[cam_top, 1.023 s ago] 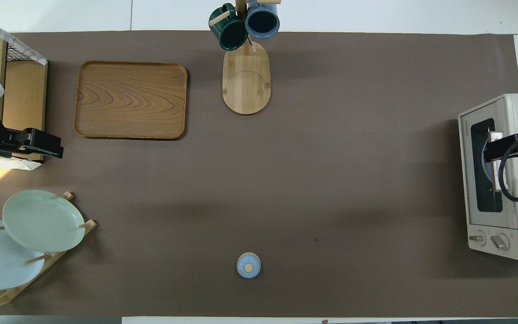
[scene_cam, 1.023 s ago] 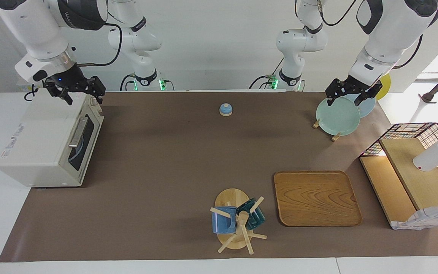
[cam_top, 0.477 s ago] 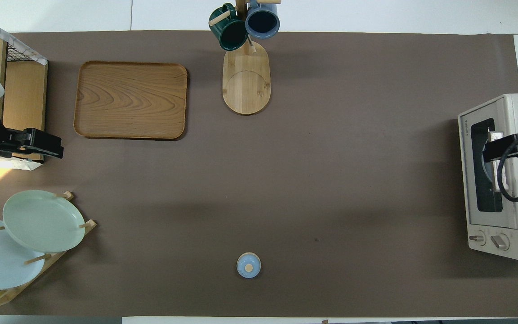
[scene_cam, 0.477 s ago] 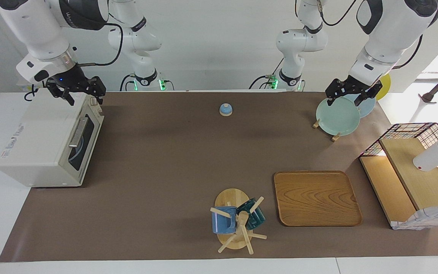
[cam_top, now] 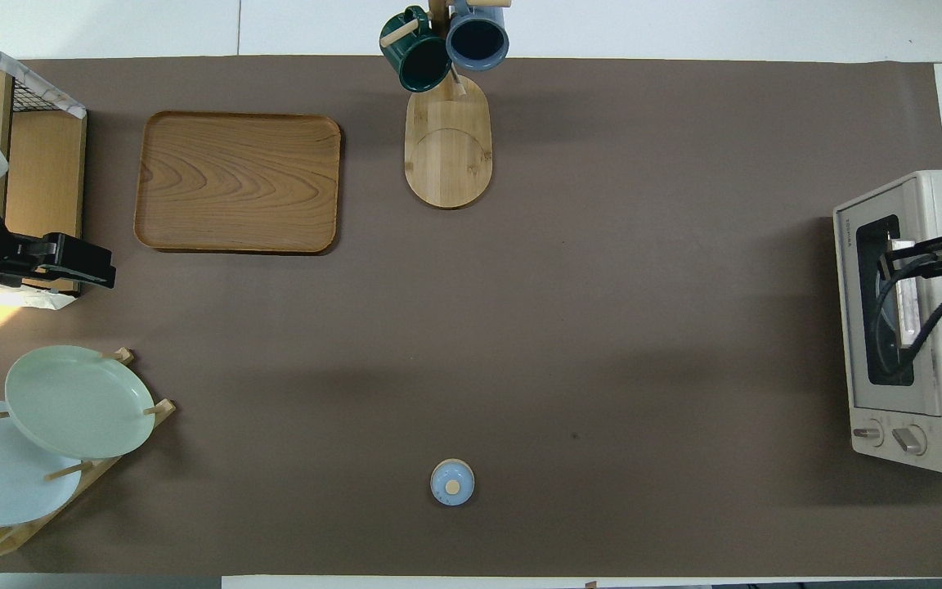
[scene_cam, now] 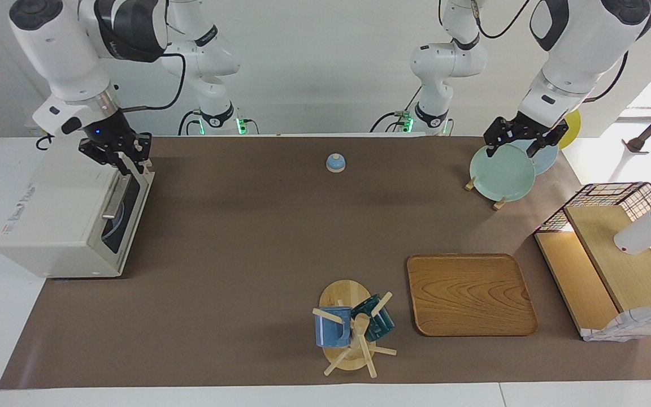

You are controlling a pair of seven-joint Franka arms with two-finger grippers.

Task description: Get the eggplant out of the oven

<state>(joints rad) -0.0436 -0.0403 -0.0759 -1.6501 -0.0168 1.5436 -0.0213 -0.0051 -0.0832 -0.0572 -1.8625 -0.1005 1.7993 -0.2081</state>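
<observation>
The cream-white oven [scene_cam: 60, 220] stands at the right arm's end of the table, and its dark glass door [scene_cam: 125, 209] is shut. It also shows in the overhead view [cam_top: 941, 204]. The eggplant is hidden. My right gripper [scene_cam: 126, 163] is closing, points down, and hangs over the top edge of the door, just above the metal bar handle [scene_cam: 114, 196]. In the overhead view the right gripper [cam_top: 888, 258] lies over the door glass. My left gripper [scene_cam: 520, 148] is open and waits above the plate rack.
A rack with a green plate [scene_cam: 500, 172] and a blue plate stands near the left arm. A wooden tray [scene_cam: 471, 294], a mug tree [scene_cam: 354, 328] with two mugs, a small blue lid [scene_cam: 335, 163] and a wire shelf [scene_cam: 613, 254] are on the brown mat.
My right gripper has turned at the wrist and shifted from over the oven's top toward the top edge of the door. The left arm has not moved.
</observation>
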